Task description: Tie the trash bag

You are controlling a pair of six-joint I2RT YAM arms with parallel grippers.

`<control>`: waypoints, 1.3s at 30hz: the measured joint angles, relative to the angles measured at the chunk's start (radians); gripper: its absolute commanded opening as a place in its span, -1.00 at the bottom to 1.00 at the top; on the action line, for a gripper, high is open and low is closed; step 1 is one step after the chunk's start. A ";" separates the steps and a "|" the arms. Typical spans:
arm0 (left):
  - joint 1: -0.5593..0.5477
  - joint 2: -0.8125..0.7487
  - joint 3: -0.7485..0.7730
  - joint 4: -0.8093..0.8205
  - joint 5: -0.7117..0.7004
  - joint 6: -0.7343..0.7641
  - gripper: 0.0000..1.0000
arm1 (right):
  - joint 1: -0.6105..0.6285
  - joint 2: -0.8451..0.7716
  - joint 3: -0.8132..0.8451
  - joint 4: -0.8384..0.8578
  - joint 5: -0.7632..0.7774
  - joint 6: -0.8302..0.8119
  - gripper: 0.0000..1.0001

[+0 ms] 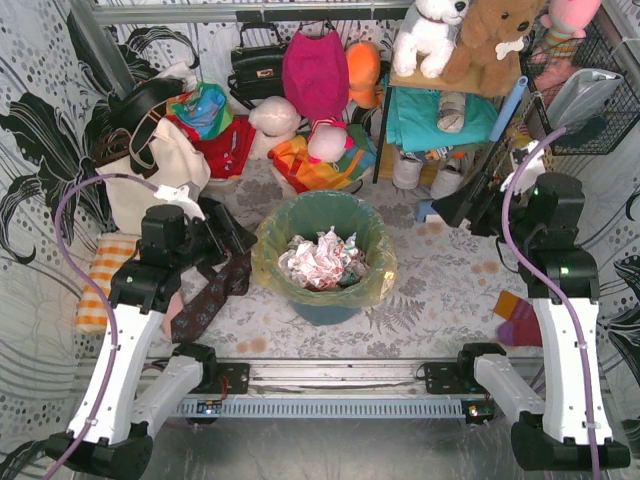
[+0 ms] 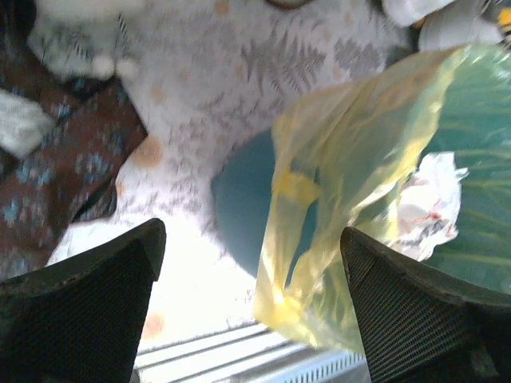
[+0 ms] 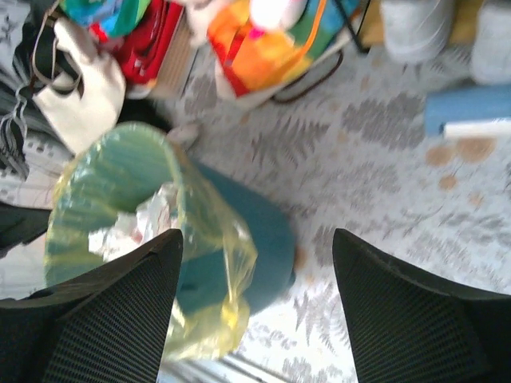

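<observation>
I have the trash bag (image 1: 378, 283) lining the teal bin (image 1: 325, 312), which stands upright on the tabletop (image 1: 440, 290). The bag's long axis runs vertically with the bin, and its mouth points straight up, wide open and untied. Its yellow top is folded outward over the bin's rim and hangs down the outside as a loose, crinkled skirt. Crumpled paper (image 1: 322, 260) lies inside the bin, just below the rim.

My left end effector (image 2: 249, 238) hovers just left of the bin, near rim height, with its fingers spread wide and holding nothing. In its wrist view a hanging yellow flap lies between the fingertips, close to one finger; I cannot tell whether it touches.

My right end effector (image 3: 255, 239) hangs to the right of the bin and behind it, well apart from it. Its fingers are also spread, with nothing between them.

A cream tote bag (image 1: 165, 165) lies behind and left of the bin.
</observation>
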 measured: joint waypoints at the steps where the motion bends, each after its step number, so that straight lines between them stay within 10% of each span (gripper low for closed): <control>1: 0.000 -0.009 0.000 -0.036 0.000 -0.006 0.98 | 0.000 -0.015 -0.008 -0.028 -0.022 0.003 0.47; 10: 0.000 -0.100 -0.043 -0.198 -0.024 -0.086 0.78 | 0.000 -0.104 -0.127 -0.200 -0.125 0.010 0.46; 39: -0.004 0.003 -0.282 0.147 0.230 -0.155 0.39 | 0.000 -0.167 -0.300 -0.213 -0.166 0.033 0.45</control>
